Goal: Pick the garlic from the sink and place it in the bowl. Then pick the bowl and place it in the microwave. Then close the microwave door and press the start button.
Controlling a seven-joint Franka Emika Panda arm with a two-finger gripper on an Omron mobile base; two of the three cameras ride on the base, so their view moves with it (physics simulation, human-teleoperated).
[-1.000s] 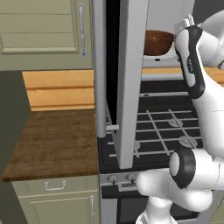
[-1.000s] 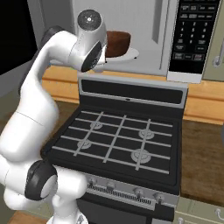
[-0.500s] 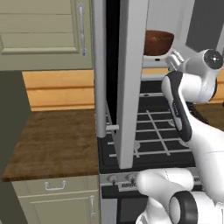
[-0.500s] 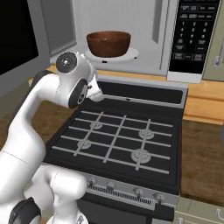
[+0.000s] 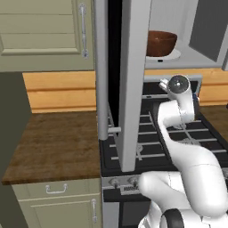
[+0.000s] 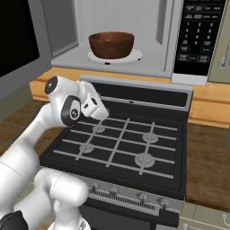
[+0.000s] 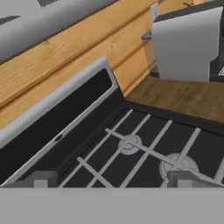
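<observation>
Gripper (image 7: 112, 179) is wide open w/ nothing between the fingertips (image 7: 39, 178), which stand far apart at the bottom of the hand view. It hangs over the stove (image 6: 130, 143), looking across the black grates and burners toward the wooden backsplash (image 7: 65, 52) and a grey boxy appliance (image 7: 186, 46) on the counter beyond.

In the right base view the arm (image 6: 72, 105) is folded low over the stove's left side, below the microwave (image 6: 134, 36).

Bowl (image 6: 112, 44) sits upright inside the microwave on the white turntable plate (image 6: 134, 55), roughly centered, well apart from the gripper. Garlic can't be made out; bowl's inside is hidden from these angles.

Microwave door (image 5: 133, 84) stands swung open, seen edge-on in the left base view, w/ its bar handle (image 5: 101, 71) just left of it. Keypad panel (image 6: 194, 33) is on the right of the cavity.
</observation>
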